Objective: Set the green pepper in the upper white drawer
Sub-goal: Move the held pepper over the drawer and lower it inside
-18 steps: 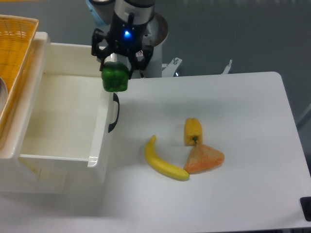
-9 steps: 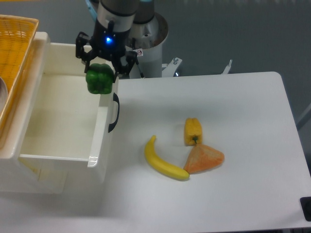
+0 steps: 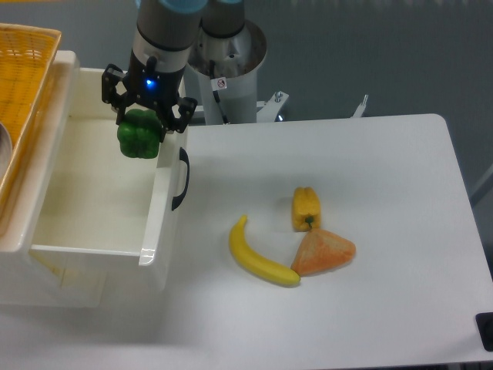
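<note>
Clamped on the green pepper (image 3: 139,134), the gripper (image 3: 141,123) is carrying it toward nine o'clock, having crossed the front wall of the upper white drawer (image 3: 163,202), so the pepper is now hanging above the open cavity, ready for lowering and release.

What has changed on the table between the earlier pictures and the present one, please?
The gripper, shut on the green pepper, has carried it leftward in the picture: a second ago it hung over the front wall of the upper white drawer, and now it hangs over the drawer's open interior. Nothing was let go. The banana, the yellow pepper, the orange wedge-shaped piece and the drawer lie as before.
</note>
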Tool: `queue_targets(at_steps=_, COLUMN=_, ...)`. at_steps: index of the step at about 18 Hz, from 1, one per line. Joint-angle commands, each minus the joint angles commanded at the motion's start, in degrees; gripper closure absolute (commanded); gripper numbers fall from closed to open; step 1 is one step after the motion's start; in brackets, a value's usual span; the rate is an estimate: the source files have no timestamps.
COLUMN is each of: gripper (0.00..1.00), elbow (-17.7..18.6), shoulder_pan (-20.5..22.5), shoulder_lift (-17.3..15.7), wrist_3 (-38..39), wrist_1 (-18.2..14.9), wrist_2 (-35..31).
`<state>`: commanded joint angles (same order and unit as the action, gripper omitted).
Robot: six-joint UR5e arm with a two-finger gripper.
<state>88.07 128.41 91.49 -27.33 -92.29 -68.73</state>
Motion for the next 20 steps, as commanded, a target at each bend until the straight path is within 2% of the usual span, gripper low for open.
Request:
queue_targets(at_steps=7, gripper=0.39, elbow=-0.18, shoulder_pan=-1.32, shoulder_lift=1.23, wrist_3=0.97, wrist_1=0.44, wrist_2=0.00)
queue_targets(at_steps=15, gripper=0.35, elbow=-0.18, shoulder_pan=-2.90, shoulder_lift=2.46, wrist_3=0.97, wrist_1=0.79, wrist_2=-0.09)
queue_targets(at_steps=17, gripper=0.24, elbow=-0.18, shoulder_pan=-2.90, shoulder_lift=2.55, wrist_3=0.71, wrist_1=0.88, wrist_2=-0.09)
queue_targets(at_steps=19, gripper=0.22, elbow=-0.18, shoulder_pan=-2.90, shoulder_lift=2.55, wrist_3=0.62, wrist_1=0.88, wrist_2=-0.09)
queue_targets(at_steps=20, gripper=0.16, elbow=-0.18, shoulder_pan=-2.99, shoulder_lift=2.55, wrist_3=0.44, wrist_1=0.88, wrist_2=-0.09)
